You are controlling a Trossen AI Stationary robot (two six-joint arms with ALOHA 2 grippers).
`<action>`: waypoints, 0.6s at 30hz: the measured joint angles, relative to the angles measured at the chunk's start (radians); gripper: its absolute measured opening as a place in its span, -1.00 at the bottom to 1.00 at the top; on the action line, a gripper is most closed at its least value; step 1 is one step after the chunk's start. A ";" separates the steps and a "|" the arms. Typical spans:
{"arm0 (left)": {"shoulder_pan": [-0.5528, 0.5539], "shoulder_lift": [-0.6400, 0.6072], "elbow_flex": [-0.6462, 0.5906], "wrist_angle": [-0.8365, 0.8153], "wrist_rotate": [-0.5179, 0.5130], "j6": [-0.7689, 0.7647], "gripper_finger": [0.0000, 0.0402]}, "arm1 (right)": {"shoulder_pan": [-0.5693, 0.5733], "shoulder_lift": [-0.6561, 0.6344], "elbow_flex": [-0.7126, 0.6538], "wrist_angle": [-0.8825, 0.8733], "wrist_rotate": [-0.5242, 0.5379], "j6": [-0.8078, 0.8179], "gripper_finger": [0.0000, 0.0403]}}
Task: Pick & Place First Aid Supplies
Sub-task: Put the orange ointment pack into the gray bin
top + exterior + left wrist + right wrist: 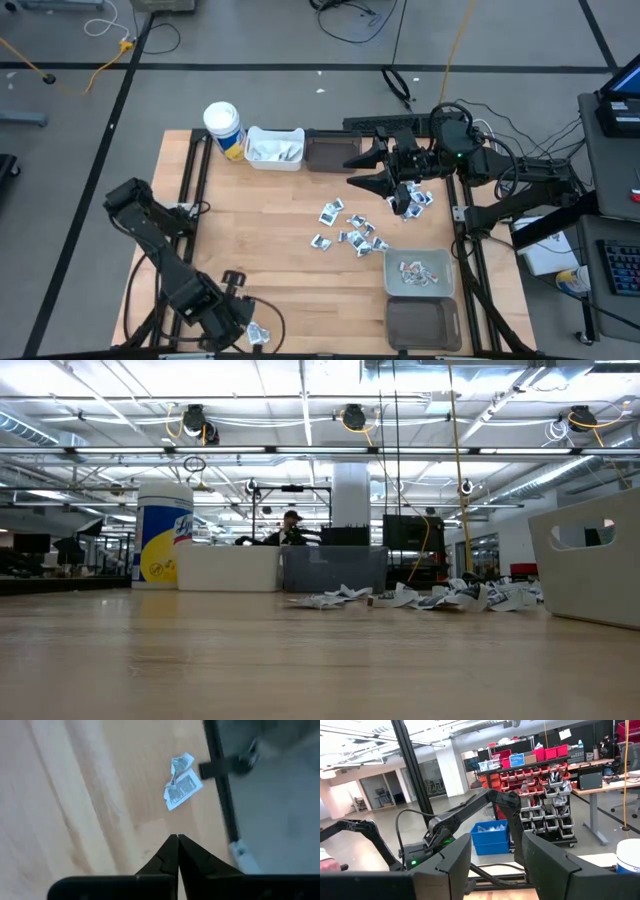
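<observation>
The sorting looks partly done, by my reading: a few small flat white and silvery first aid packets point(418, 272) already lie in the grey rectangular plastic bin point(393, 285) at the right near side of the pale wooden surface point(260, 240), and the white rectangular bin point(255, 134) at the far edge holds a heap of elongated white sachets point(272, 151). The dark bin point(320, 160) beside it and the dark bin point(423, 325) at the near right corner show nothing inside. Much is left: a loose scatter of packets point(350, 228) lies in the middle right of the surface, with more near the right claw point(372, 167), and a stray pair of packets point(181, 786) sits at the near edge in front of the left claw point(177, 839). The left claw is pressed together and holds nothing; the right claw hangs part open above the far right of the surface, also empty. A white wipes canister with a blue and yellow label point(224, 129) stands at the far left.
</observation>
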State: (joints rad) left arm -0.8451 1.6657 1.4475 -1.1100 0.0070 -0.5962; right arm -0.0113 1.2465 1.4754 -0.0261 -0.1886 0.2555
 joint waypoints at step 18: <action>0.048 0.020 0.002 0.124 -0.025 0.378 -0.01 | 0.000 -0.002 0.000 0.000 0.003 -0.007 -0.15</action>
State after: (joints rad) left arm -0.7971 1.6858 1.4494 -0.9858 -0.0179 -0.2184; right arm -0.0113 1.2442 1.4754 -0.0261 -0.1854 0.2485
